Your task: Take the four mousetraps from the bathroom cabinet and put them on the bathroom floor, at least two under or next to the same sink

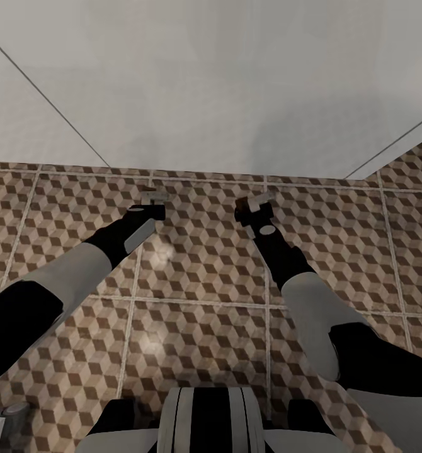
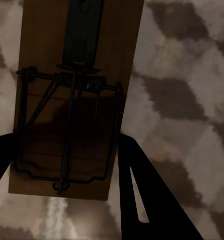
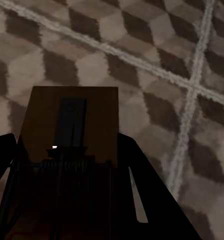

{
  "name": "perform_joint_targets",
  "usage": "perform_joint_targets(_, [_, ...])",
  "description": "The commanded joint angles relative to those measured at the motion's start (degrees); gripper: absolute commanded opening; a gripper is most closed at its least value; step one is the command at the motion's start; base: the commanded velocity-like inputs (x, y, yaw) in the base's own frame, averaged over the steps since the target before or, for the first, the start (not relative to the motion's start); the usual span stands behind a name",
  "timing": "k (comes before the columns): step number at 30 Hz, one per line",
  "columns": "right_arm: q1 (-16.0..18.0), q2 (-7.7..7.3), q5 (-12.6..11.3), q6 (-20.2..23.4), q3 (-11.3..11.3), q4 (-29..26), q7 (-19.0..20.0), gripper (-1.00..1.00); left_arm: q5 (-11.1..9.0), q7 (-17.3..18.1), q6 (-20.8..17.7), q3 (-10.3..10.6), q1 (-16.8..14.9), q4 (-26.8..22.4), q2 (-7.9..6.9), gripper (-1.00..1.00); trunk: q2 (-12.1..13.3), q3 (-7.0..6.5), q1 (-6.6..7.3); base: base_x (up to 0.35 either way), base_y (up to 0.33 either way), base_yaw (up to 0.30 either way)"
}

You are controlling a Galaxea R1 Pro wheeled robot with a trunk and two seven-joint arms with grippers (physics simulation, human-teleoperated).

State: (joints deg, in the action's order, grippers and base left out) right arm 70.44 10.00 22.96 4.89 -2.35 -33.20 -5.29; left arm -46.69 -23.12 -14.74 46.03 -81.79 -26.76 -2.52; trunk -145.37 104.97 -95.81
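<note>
**Two traps in hand, ready to set down on the tiles**

Each wrist view shows a mousetrap between dark fingers. The left mousetrap [image 2: 71, 100] is a brown board with its wire frame and spring facing the camera, and the left gripper [image 2: 66, 165] is closed on its near end. The right mousetrap [image 3: 74, 150] sits the same way, its far edge jutting out over the bathroom floor [image 3: 142, 60], with the right gripper [image 3: 66, 200] clamped on its near part. From the head view the left gripper [image 1: 153, 200] and right gripper [image 1: 256, 206] hang side by side over the cube-patterned tiles, near the floor's far edge where it meets the pale front of a cabinet-like unit. The traps themselves are too small there to make out.

The step in hand looks like placing both traps. To do it well, lower each wrist until the board is close to the tile and roughly level before parting the fingers, so it lands flat rather than tipping or bouncing. Keep the two release spots apart, so one board does not land on the other. No sink can be made out, so whether this spot counts as beside one cannot be judged; check that before letting go.
</note>
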Motion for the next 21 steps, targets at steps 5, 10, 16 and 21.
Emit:
perform_joint_targets(5, [0.0,0.0,0.4,0.1,-0.2,1.8,-0.2,-1.0,-0.2,-0.3,-0.2,0.6,-0.2,0.2,-0.02,-1.0,0.0,0.03,0.01,0.0,0.0,0.0])
perform_joint_targets(10, [0.1,-0.02,-0.3,0.0,-0.1,2.7,0.0,-1.0,-0.3,-0.2,-0.1,0.8,-0.2,0.3,-0.03,-1.0,0.0,0.03,0.01,0.0,0.0,0.0])
perform_joint_targets(16, [0.1,0.0,-5.0,0.0,-0.1,3.9,0.8,-1.0,-0.3,0.6,0.0,1.0,-0.2,0.3,-0.03,-1.0,0.0,0.03,0.01,0.0,0.0,0.0])
perform_joint_targets(21, [0.3,0.0,-6.9,0.0,-0.1,4.1,1.0,-1.0,-0.3,1.2,0.0,1.0,-0.2,0.2,-0.03,-1.0,0.0,0.03,0.01,0.0,0.0,0.0])
